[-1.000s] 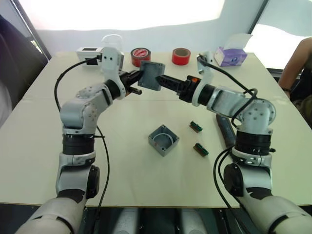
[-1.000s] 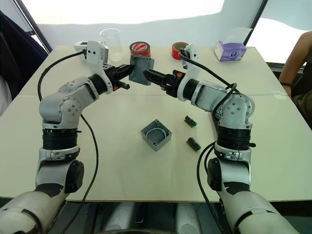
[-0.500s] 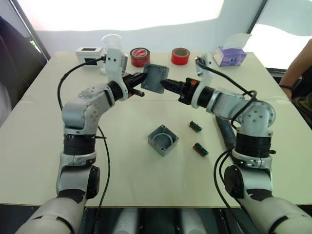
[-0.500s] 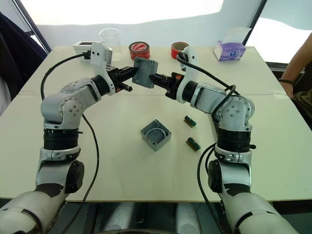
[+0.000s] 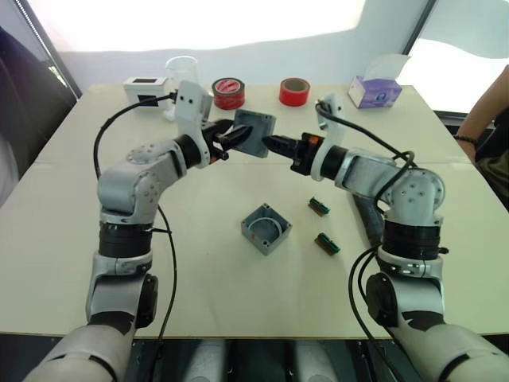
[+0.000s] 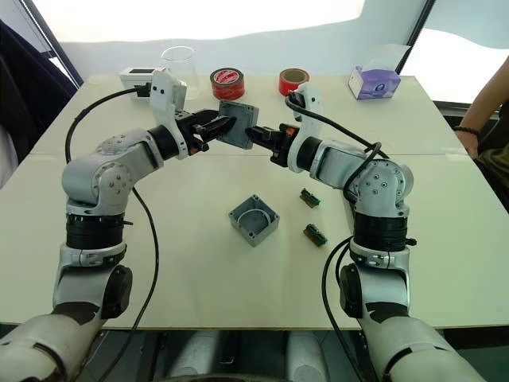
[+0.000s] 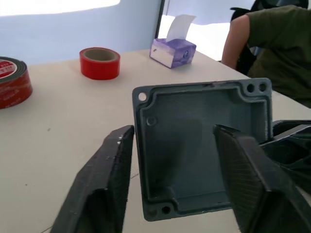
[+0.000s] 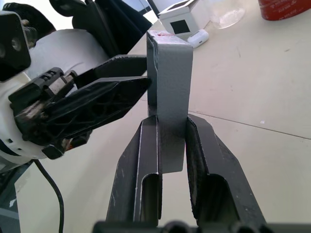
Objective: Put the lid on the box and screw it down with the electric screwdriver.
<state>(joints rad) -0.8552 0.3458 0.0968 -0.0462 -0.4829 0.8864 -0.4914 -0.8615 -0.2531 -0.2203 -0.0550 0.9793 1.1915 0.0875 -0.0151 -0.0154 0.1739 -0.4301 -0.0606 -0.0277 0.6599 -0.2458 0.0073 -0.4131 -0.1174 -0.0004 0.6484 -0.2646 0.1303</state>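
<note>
The lid (image 7: 204, 145), a shallow grey square cover with corner holes, hangs in the air over the far middle of the table. My right gripper (image 8: 167, 119) is shut on its edge, a finger on each face. My left gripper (image 7: 175, 131) is open, its fingers (image 7: 112, 170) standing apart on either side of the lid. The box (image 5: 266, 228), deeper and open-topped, sits on the table below and nearer to me. The electric screwdriver (image 5: 367, 211) lies on the table by my right arm, partly hidden behind it.
Two red tape rolls (image 5: 229, 91) (image 5: 295, 91), a glass beaker (image 5: 181, 72), a white box (image 5: 145, 85) and a purple tissue box (image 5: 375, 91) line the far edge. Two small green parts (image 5: 320, 206) (image 5: 327, 243) lie right of the box. A person (image 5: 485, 111) sits at the far right.
The right gripper closed on the lid's edge, then the left gripper's fingers spread off it. The lid has shifted slightly right and tilted.
</note>
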